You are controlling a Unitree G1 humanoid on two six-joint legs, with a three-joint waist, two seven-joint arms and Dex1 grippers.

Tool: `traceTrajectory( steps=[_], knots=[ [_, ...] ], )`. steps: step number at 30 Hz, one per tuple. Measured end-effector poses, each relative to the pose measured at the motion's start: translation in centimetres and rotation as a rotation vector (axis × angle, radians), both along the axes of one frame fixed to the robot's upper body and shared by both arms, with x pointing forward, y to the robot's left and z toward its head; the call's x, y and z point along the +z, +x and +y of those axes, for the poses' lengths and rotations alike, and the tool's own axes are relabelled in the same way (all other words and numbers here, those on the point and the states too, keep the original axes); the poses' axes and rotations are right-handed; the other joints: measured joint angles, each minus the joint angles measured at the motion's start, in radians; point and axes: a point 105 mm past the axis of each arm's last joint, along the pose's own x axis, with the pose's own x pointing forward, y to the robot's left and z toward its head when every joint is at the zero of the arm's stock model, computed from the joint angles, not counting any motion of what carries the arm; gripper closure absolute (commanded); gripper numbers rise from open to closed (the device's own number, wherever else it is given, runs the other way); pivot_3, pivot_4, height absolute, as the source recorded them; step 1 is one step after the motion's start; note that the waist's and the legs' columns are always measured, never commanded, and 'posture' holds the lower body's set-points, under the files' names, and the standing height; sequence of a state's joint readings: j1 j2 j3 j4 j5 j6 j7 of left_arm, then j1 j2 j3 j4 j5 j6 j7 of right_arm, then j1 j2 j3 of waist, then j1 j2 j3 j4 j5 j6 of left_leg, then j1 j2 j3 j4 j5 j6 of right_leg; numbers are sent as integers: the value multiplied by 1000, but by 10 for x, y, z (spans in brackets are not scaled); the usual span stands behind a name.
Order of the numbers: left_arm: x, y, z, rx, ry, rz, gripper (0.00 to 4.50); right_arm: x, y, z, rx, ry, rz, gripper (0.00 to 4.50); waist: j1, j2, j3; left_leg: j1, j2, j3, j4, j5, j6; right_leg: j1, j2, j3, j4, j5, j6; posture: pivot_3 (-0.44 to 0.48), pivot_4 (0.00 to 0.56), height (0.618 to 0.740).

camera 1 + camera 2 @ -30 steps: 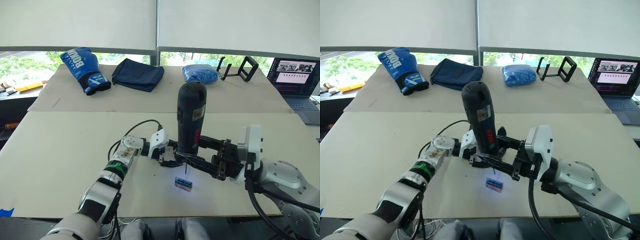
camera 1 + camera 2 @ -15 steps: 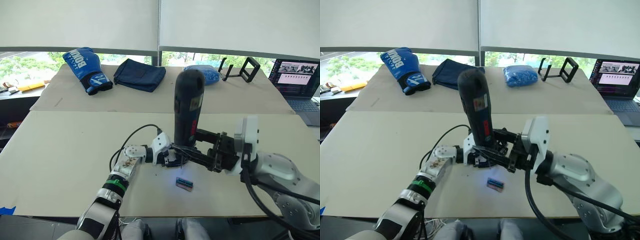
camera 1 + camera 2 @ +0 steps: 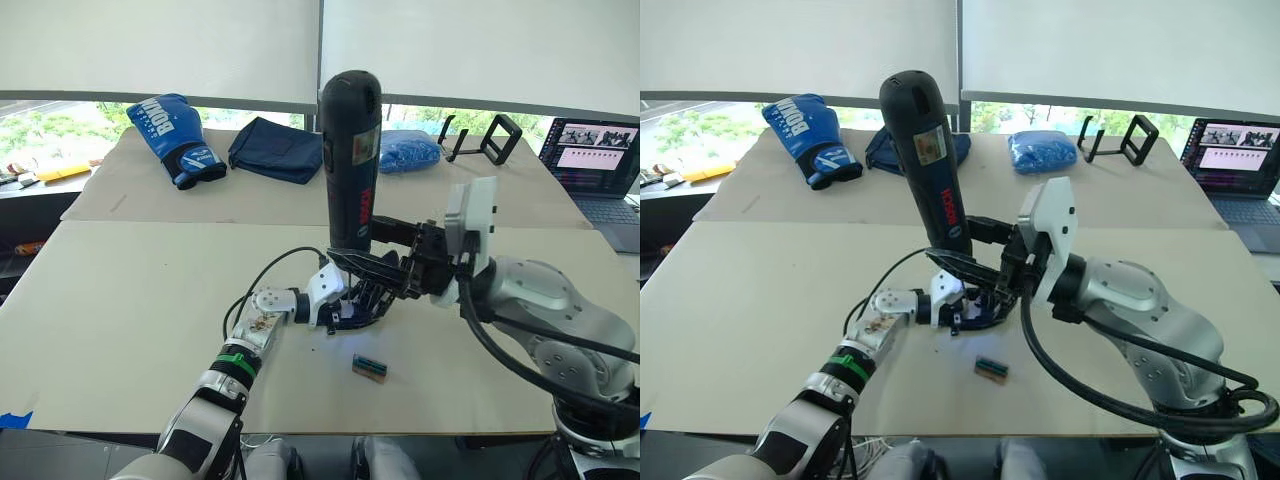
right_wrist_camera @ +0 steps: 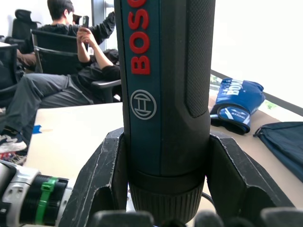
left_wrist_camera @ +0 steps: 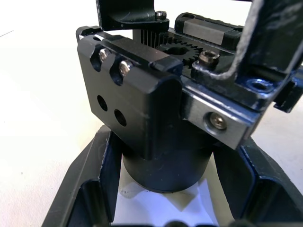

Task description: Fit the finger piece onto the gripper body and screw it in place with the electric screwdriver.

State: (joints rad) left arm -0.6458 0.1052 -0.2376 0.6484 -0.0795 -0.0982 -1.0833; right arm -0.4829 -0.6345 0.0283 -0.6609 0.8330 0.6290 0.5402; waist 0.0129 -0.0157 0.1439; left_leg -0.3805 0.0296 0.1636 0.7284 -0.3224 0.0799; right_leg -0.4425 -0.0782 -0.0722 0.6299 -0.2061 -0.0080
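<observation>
The right gripper point(image 3: 385, 262) is clamped on the lower end of the screwdriver point(image 3: 349, 160), one finger on each side of the barrel, as the right wrist view shows plainly. The tool stands nearly upright, its long axis leaning a little, butt high in the air and bit end pointing down towards the body point(image 5: 156, 118).

The left gripper point(image 3: 345, 308) grips that body low on its round base, fingers snug on both sides, and steadies it just above the desk point(image 3: 130, 300), near the middle of the front edge. So the work sits directly under the screwdriver's nose, and the right arm has only to come down along the tool's own axis. I can see the bit itself, but not whether it touches a screw yet.

Close up, the body is a black block on a cylinder, with small gears on top, two bright screws at one upper corner, two empty holes on the face below them, and a silver-headed screw on a metal bar. A black part sits above the gears; whether that is the finger piece I cannot tell.

A small green-and-tan block point(image 3: 368, 367) lies loose on the desk nearer the front edge. My guess is the next move turns on lining the bit over a screw head.
</observation>
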Motion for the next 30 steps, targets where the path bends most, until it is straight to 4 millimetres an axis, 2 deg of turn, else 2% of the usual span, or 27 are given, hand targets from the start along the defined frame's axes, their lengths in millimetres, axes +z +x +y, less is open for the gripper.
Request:
traceTrajectory(
  steps=[18,30],
  knots=[
    [0,-1,1,0,-1,-6,2200,-4,9,-2,-23,-34,-11,2603,-2,0,0,0,0,0,0,0,0,0,0,0,0,0,0,0,150,740],
    [0,-1,1,-1,-2,-8,2200,-15,12,-5,-35,-47,3,2603,-2,0,0,0,0,0,0,0,0,0,0,0,0,0,0,0,150,740]
  ],
)
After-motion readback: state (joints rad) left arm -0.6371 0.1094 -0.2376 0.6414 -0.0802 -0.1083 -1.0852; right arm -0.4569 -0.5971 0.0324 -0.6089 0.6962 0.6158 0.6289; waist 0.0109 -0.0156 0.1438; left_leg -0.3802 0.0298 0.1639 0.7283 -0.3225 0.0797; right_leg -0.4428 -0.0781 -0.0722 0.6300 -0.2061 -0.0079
